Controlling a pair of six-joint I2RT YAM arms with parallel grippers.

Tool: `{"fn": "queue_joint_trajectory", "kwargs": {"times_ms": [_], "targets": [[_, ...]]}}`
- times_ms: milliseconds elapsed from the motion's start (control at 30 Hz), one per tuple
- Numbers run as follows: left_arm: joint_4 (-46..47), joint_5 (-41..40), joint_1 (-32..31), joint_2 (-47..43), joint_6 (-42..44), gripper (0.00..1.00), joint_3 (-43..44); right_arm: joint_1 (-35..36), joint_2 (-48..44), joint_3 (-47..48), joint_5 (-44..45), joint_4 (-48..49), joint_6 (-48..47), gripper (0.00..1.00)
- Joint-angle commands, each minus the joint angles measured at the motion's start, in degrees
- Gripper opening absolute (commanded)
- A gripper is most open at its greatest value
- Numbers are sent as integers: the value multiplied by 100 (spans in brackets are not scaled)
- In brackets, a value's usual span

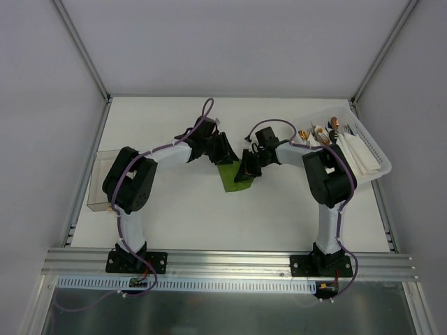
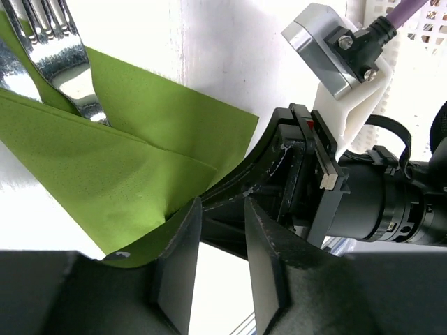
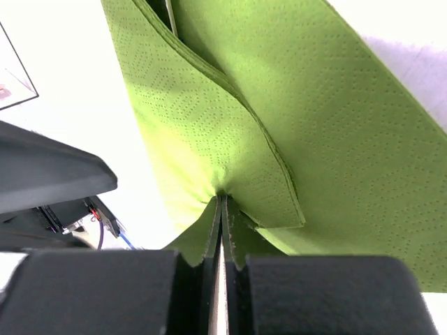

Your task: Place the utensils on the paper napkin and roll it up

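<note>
your right pincer point(image 3: 222, 209) is clenched on a fold of the green paper napkin point(image 3: 293, 91) lying mid desk point(image 1: 209, 216); your left pincer point(image 2: 222, 218) stands released beside it, utensils point(image 2: 63, 56) on the napkin.

The left hand point(image 1: 223, 153) and right hand point(image 1: 248, 168) meet over the paper napkin point(image 1: 234, 180).

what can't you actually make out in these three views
- Left wrist view: the silvery metal fork is cut by the top edge, and its handle is hidden under the folded olive-green paper napkin. What else lies under there is unclear.
- Top view: the left gripper and right gripper cover most of the napkin, and the fork cannot be seen.
- Right wrist view: the napkin fold pinched by the right gripper hides whatever lies beneath.
</note>
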Motion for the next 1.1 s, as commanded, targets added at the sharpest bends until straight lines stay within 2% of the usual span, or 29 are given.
{"fn": "queue_joint_trajectory", "kwargs": {"times_ms": [0, 333, 533, 733, 867, 1067], "targets": [[-265, -163, 51, -100, 206, 31, 160, 0, 166, -15, 305, -236, 17, 0], [-379, -462, 103, 322, 39, 23, 362, 8, 174, -129, 279, -210, 184, 0], [-906, -725, 95, 639, 135, 16, 678, 0, 201, -155, 270, -183, 272, 0], [-1715, -1050, 95, 1008, 180, 4, 1153, 8, 96, -216, 199, -87, 325, 0], [-2136, -1033, 95, 1307, 311, 0, 1425, 17, -238, -287, 129, 132, 298, 0], [-2426, -963, 95, 1553, 531, 0, 1548, 17, -669, 2, 24, 186, 114, 2]]}}
